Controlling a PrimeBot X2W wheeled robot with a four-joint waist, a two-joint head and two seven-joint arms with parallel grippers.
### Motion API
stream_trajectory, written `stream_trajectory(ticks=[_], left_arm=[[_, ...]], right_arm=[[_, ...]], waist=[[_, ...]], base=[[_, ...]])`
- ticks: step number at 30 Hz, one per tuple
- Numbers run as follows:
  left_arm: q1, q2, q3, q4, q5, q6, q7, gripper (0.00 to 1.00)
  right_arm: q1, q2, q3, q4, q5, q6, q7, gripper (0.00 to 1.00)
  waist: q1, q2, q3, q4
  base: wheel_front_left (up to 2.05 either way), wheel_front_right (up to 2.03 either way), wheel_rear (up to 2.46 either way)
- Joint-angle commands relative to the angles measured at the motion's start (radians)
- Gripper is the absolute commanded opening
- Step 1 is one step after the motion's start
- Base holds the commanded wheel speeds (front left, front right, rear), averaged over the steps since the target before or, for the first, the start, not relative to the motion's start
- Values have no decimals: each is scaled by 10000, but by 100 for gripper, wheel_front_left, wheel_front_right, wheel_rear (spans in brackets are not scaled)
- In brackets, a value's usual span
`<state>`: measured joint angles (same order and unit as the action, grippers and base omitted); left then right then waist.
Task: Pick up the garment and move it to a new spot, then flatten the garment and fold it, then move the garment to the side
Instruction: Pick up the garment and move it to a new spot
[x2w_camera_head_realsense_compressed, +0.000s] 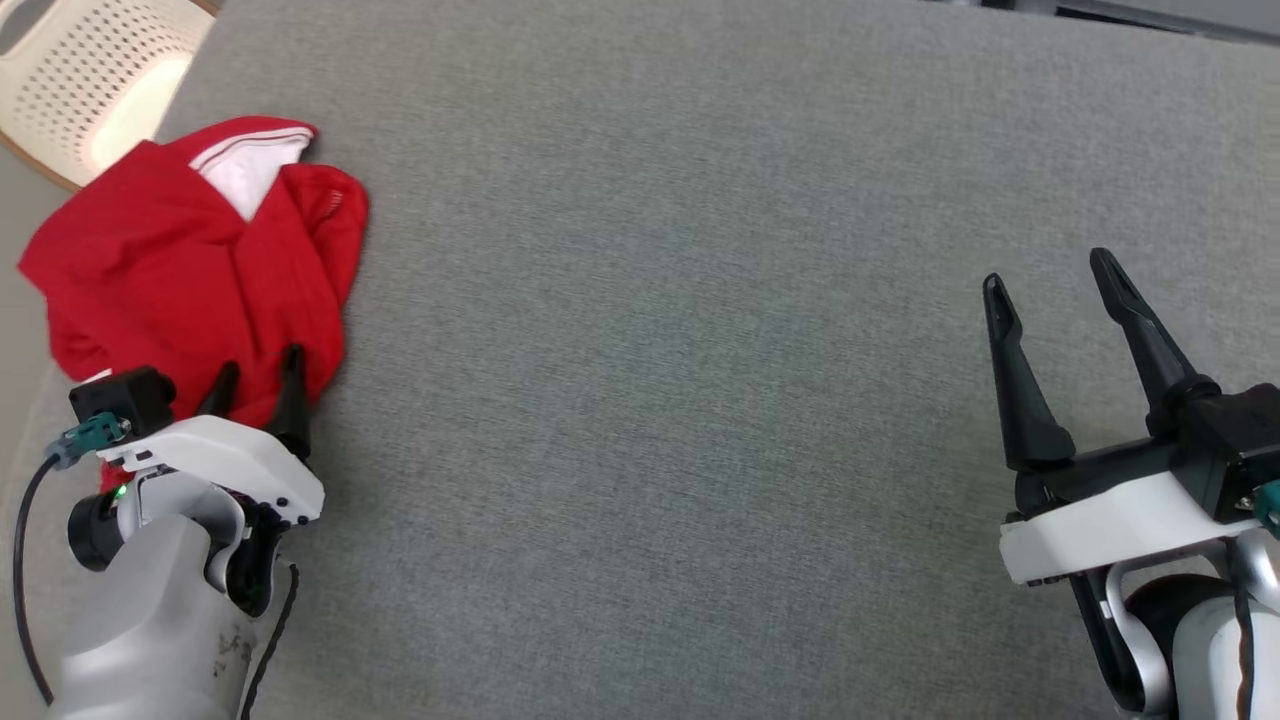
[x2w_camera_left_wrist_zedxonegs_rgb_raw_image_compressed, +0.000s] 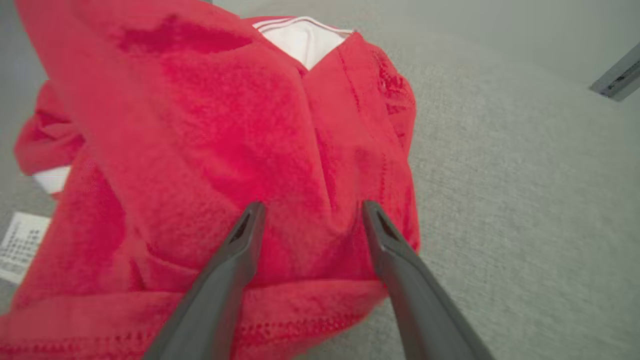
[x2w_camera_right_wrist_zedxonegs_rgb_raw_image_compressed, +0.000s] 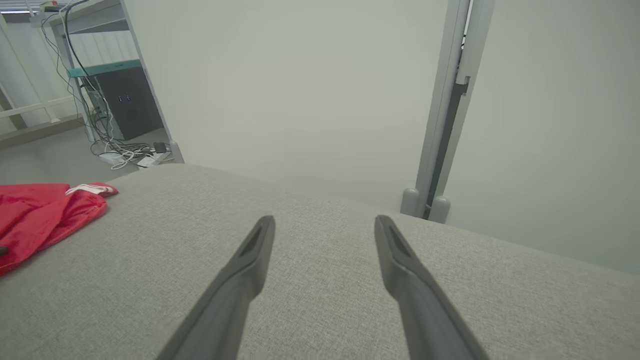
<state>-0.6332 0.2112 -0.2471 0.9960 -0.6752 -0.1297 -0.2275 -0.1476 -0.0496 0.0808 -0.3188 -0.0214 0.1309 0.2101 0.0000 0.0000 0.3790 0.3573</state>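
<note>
1. Garment (x2w_camera_head_realsense_compressed: 180, 260): red, crumpled, white collar lining showing. It lies at the left edge of the grey tabletop (x2w_camera_head_realsense_compressed: 700, 400), just beside a pale perforated basket (x2w_camera_head_realsense_compressed: 90, 80). Not yet lifted.
2. Left pincer (x2w_camera_head_realsense_compressed: 260, 358): jaws wide apart, holding nothing. Its tips sit over the garment's near hem; the left wrist view has them straddling a raised fold. I cannot tell whether they touch the cloth.
3. Right pincer (x2w_camera_head_realsense_compressed: 1048, 268): jaws wide apart, empty, above bare tabletop and well apart from the garment.
4. Risk: closing here may catch only the top layer, so the rest would trail and drag when lifted.
5. Risk: the garment sits at the tabletop's edge, so a shallow pinch or a sideways nudge could push it off.
6. Risk: too thick a bunch could slip out during the carry.
7. Count: one garment, two pincers, one basket, one white label (x2w_camera_left_wrist_zedxonegs_rgb_raw_image_compressed: 20, 245) beside the cloth.
</note>
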Motion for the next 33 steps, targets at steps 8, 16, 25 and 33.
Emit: stream_trajectory(ticks=[8,16,25,33], left_arm=[[-627,506,-889,971,-1021,-12,160,0],[-565,1288,-1154,268,-811,-13,-375,0],[1284,1356,574,-3239,940,189,-382,0],[3643,568,902,-6010,1910,404,-383,0]], right_arm=[[-427,-19,57,389,86,-5,-508,100],[-204,-21,0,868,460,-5,-969,100],[549,-17,-89,1317,918,-5,-1354,100],[1150,-16,124,1480,1307,-5,-1565,100]], waist=[[0,0,653,-793],[0,0,26,-1091],[0,0,-1239,-1736],[0,0,-2041,-2685]], base=[[0,0,0],[0,0,0],[0,0,0],[0,0,0]])
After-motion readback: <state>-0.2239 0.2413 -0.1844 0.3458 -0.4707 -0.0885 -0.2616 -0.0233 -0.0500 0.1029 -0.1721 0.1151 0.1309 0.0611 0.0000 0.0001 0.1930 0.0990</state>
